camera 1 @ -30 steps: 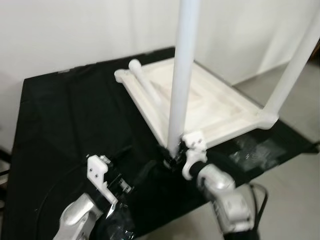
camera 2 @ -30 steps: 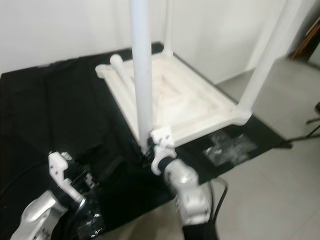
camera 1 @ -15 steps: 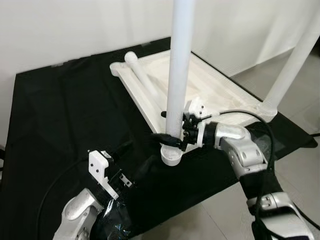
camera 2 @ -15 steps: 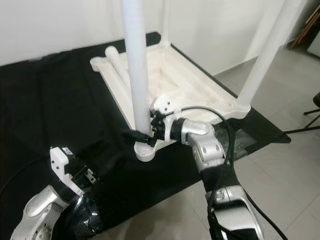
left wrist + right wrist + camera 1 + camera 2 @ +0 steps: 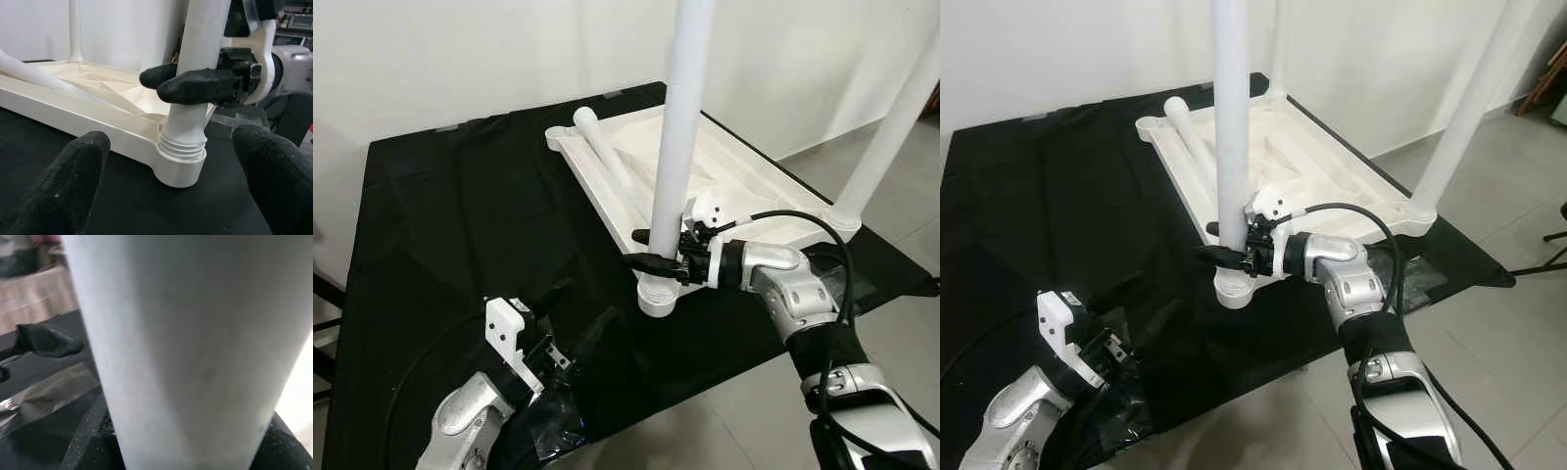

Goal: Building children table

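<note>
From your head camera, your right gripper [image 5: 651,249] clamps the upright white plastic table leg [image 5: 679,157] just above its threaded corner socket on the upturned white tabletop [image 5: 759,191], while your left wrist camera shows your left gripper [image 5: 171,171] spread wide, empty, facing that socket.

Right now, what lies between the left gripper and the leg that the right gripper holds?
Bare black cloth, seen in the left wrist view between the open left gripper and the upright leg, clamped by the right gripper.
</note>
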Motion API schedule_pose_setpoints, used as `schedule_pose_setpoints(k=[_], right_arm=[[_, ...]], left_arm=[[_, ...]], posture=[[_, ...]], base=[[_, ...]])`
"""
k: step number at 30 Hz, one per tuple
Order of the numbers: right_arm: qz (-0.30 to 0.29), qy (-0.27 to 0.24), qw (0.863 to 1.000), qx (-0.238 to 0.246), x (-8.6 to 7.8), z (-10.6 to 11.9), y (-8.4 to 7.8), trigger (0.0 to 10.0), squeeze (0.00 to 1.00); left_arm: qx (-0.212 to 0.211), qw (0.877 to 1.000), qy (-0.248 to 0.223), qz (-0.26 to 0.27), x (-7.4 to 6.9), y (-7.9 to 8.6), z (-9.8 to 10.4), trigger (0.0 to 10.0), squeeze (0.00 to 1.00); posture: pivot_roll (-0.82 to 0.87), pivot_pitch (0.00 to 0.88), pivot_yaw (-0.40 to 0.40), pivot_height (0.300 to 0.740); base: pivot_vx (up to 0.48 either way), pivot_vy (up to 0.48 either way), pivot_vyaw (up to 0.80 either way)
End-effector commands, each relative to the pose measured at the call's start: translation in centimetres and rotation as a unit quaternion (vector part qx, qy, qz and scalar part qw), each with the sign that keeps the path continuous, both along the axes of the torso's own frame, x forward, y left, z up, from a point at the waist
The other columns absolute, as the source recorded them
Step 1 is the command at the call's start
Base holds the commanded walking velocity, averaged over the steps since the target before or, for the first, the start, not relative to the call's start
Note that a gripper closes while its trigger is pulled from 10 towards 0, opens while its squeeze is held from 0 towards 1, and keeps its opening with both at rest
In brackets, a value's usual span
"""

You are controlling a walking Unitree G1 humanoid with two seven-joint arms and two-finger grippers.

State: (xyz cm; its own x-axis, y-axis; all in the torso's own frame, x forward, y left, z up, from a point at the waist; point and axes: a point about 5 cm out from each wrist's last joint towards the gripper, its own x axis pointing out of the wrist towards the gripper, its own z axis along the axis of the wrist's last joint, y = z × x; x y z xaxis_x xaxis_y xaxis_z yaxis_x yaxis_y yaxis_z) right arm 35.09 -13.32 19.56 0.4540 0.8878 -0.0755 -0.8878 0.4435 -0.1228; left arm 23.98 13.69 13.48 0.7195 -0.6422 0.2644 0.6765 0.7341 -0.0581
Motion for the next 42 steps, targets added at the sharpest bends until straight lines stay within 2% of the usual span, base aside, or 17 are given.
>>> schedule_pose_setpoints(k=[1,6,7,10,20,22,23,24,25,26,30,32,34,35,36,37,42], right_arm=[[-0.05,0.012,0.999,0.004,0.0,-0.9,-0.7,0.0,0.0],[-0.079,0.012,0.997,0.001,-0.1,-1.5,-0.7,0.0,0.0],[-0.208,0.037,0.974,0.079,-1.2,-3.2,0.7,0.0,0.0],[-0.298,0.017,0.953,0.043,-5.2,-5.4,3.8,0.0,0.0],[-0.301,0.037,0.953,0.027,-5.2,-6.3,3.9,0.0,0.0],[-0.299,0.047,0.952,0.041,-5.3,-6.1,3.9,10.0,0.0],[-0.299,0.047,0.952,0.041,-5.3,-6.1,3.9,10.0,0.0],[-0.295,0.048,0.953,0.053,-5.5,-5.7,4.1,10.0,0.25],[-0.295,0.048,0.953,0.053,-5.5,-5.7,4.1,10.0,0.25],[-0.271,0.046,0.96,0.064,-5.5,-5.0,4.4,10.0,1.0],[-0.233,0.036,0.969,0.072,-5.1,-3.8,4.4,10.0,1.0],[-0.1,0.012,0.993,0.06,-4.5,-1.5,4.2,10.0,1.0],[-0.052,0.008,0.997,0.048,-4.5,-0.9,4.0,10.0,1.0],[-0.006,0.0,1.0,0.023,-4.4,-0.5,3.4,10.0,0.29],[-0.006,0.0,1.0,0.023,-4.4,-0.5,3.4,10.0,0.29],[0.024,-0.007,1.0,0.005,-4.3,-0.2,3.0,10.0,0.0],[0.049,-0.021,0.998,-0.039,-2.0,1.1,0.7,10.0,0.0]], left_arm=[[0.004,1.0,0.006,-0.001,-0.2,0.0,-0.3,10.0,0.0],[0.003,1.0,0.005,0.0,-0.3,0.1,-0.3,10.0,0.0],[0.003,1.0,0.005,0.0,-0.3,0.2,-0.2,10.0,0.0],[0.009,1.0,0.008,-0.003,-0.4,0.7,-0.1,10.0,0.0],[0.011,1.0,0.013,-0.001,-0.6,1.0,-0.1,10.0,0.0],[0.011,1.0,0.012,0.004,-0.7,1.1,-0.1,10.0,0.0],[0.011,1.0,0.012,0.004,-0.7,1.1,-0.1,10.0,0.0],[0.011,1.0,0.012,0.003,-0.7,1.1,-0.1,10.0,0.0],[0.011,1.0,0.012,0.003,-0.7,1.1,-0.1,10.0,0.0],[0.011,1.0,0.013,0.001,-0.7,1.0,-0.1,10.0,0.0],[0.011,1.0,0.014,-0.001,-0.6,1.0,-0.1,10.0,0.0],[0.011,1.0,0.015,-0.003,-0.6,0.8,-0.2,10.0,0.0],[0.01,1.0,0.015,-0.003,-0.5,0.7,-0.2,10.0,0.0],[0.01,1.0,0.015,-0.003,-0.5,0.7,-0.3,10.0,0.0],[0.01,1.0,0.015,-0.003,-0.5,0.7,-0.3,10.0,0.0],[0.01,1.0,0.015,-0.003,-0.6,0.7,-0.3,10.0,0.0],[0.009,1.0,0.015,-0.002,-0.6,0.6,-0.4,10.0,0.0]], posture=[[-0.05,0.153,0.005,0.74],[-0.05,0.158,0.0,0.74],[-0.07,0.173,0.012,0.74],[-0.07,0.186,0.049,0.74],[-0.03,0.198,0.041,0.74],[-0.03,0.195,0.041,0.74],[-0.03,0.195,0.041,0.74],[-0.03,0.193,0.041,0.74],[-0.03,0.193,0.041,0.74],[-0.03,0.187,0.041,0.74],[-0.03,0.179,0.042,0.74],[-0.01,0.165,0.037,0.74],[-0.01,0.165,0.037,0.74],[-0.01,0.164,0.036,0.74],[-0.01,0.164,0.036,0.74],[0.0,0.155,0.033,0.74],[0.01,0.146,0.027,0.74]], base=[[0.0,0.0,0.0],[0.0,0.0,0.0],[0.0,0.0,0.0],[0.0,0.0,0.0],[0.0,0.0,0.0],[0.0,0.0,0.0],[0.0,0.0,0.0],[0.0,0.0,0.0],[0.0,0.0,0.0],[0.0,0.0,0.0],[0.0,0.0,0.0],[0.0,0.0,0.0],[0.0,0.0,0.0],[0.0,0.0,0.0],[0.0,0.0,0.0],[0.0,0.0,0.0],[0.0,0.0,0.0]])
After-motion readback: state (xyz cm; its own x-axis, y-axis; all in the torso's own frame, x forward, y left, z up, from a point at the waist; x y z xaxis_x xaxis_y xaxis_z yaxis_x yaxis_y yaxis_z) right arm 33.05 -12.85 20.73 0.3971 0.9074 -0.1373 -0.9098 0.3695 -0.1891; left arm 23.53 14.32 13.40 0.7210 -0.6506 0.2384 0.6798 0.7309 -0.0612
